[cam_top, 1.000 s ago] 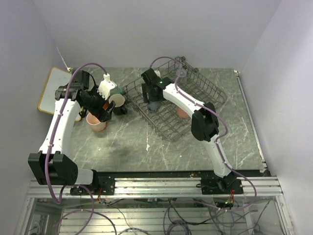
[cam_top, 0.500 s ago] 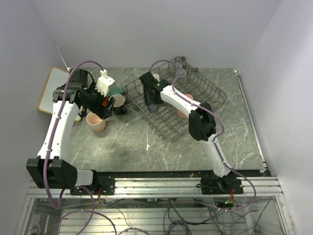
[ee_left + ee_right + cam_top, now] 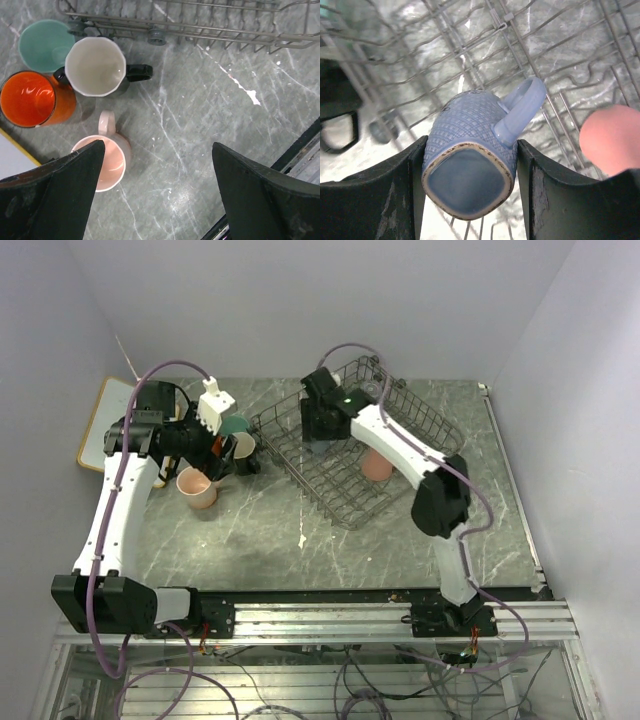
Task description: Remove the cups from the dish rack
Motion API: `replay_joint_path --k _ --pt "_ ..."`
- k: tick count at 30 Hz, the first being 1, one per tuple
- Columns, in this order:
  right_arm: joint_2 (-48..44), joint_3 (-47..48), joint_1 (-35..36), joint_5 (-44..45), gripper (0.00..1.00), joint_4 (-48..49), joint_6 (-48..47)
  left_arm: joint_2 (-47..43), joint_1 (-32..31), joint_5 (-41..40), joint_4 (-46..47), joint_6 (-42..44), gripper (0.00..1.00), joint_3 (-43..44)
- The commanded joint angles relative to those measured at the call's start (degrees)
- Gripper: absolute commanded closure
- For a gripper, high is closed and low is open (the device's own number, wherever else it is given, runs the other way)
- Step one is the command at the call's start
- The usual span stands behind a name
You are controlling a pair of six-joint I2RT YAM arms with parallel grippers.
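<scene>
In the right end effector (image 3: 471, 192) sits the grey-blue cup (image 3: 470, 135), pink tumbler (image 3: 610, 137) cropped.

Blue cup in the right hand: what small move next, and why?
Probably lift it straight up. The right hand is shut on the blue cup, yet dish rack wires lie beneath, and its side wall stands between it and the black mug outside.

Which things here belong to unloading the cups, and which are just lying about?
Job: dish rack; blue-grey cup, in the right gripper; pink tumbler, in the rack; orange mug, mint green cup, black mug, pale pink mug, on the table.
Lying about: wood-framed whiteboard; white smear.
</scene>
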Motion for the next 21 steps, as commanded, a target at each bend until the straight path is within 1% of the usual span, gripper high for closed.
replay_joint_path --k 1,4,6,8,11,14,17,19,21 --pt "-12.3 -5.3 -1.5 -6.4 0.91 3.8 1.4 -1.9 -0.2 7.8 1.2 4.2 0.01 -1.3" --pt "-18.2 -10.9 -2.9 -14.5 0.91 7.3 3.6 -4.0 -0.3 10.8 3.7 8.8 0.01 -4.6" --pt "-21.6 -16.0 -3.8 -22.2 0.91 10.8 5.7 -6.1 -0.3 11.9 7.2 11.4 0.01 -7.6" --pt "-25.0 -21.4 -4.5 -29.1 0.91 15.9 8.8 -8.5 -0.8 12.3 10.1 15.3 0.01 -10.2" --pt "-28.9 -29.4 -5.3 -39.1 0.91 25.2 15.8 -12.6 -1.9 11.0 16.5 19.6 0.01 -14.0" --pt "-31.5 -36.0 -5.3 -48.2 0.91 37.3 23.7 -17.5 -3.8 10.5 22.4 23.4 0.01 -17.4" --pt "-32.7 -42.6 -5.2 -56.6 0.91 53.3 35.3 -21.7 -6.4 8.9 31.0 22.2 0.01 -20.9" --pt "-32.9 -45.9 -4.9 -59.9 0.92 63.5 42.6 -23.5 -7.8 8.1 34.7 21.1 0.02 -22.4" --pt "-32.8 -48.0 -4.2 -61.5 0.92 71.1 48.2 -24.5 -8.4 8.1 36.3 20.1 0.02 -22.9"
